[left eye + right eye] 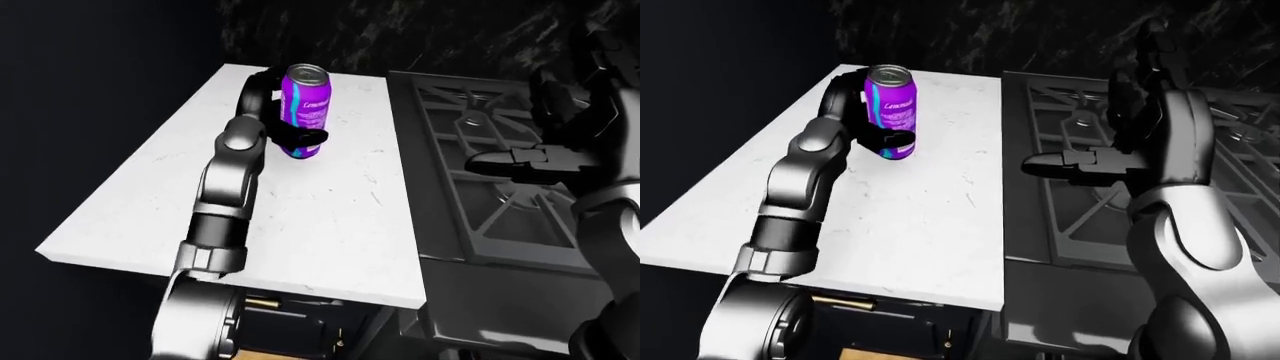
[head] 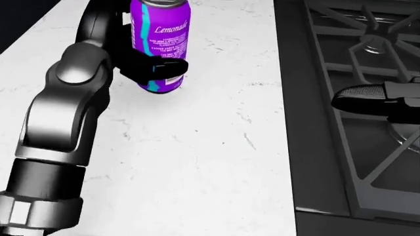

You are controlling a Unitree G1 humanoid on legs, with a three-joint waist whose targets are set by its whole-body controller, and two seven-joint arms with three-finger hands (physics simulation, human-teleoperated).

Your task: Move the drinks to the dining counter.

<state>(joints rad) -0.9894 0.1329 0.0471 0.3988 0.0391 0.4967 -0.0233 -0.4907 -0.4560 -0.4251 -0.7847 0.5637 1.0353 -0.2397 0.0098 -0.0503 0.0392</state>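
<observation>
Lemonade can (image 2: pixel 159 44), purple with a teal stripe, stands upright near the far end of the white marble counter (image 2: pixel 210 162), toward the top of the head view and well clear of the counter's right edge. Left hand (image 2: pixel 141 66) is wrapped around it: one dark finger (image 2: pixel 164 66) crosses the lower part of the can on the side facing the camera, and in the left-eye view the rest of the hand curls round the can's far-left side, so the fingers are closed on the can. Whether the can's base touches the marble or sits just above it, the pictures don't settle. Left arm (image 1: pixel 225 187) runs long and straight up the counter from the bottom left, silver segments and black joints, elbow nearly locked.

Over on the right, the black gas cooktop (image 1: pixel 480 172) sits flush against the counter's right edge, its cast-iron grates (image 2: pixel 368 64) filling the right side of the head view. Right hand (image 1: pixel 1070 163) hangs above those grates, well apart from the can, holding nothing; one dark finger (image 2: pixel 361 96) points left toward the counter. How wide its fingers are spread, I cannot tell from these angles. Right forearm (image 1: pixel 1170 135) rises bulky behind it in the right-eye view.

Dark speckled wall (image 1: pixel 420 34) backs the counter's far edge, and the counter's near edge shows dark cabinet fronts with a gold handle beneath it.
</observation>
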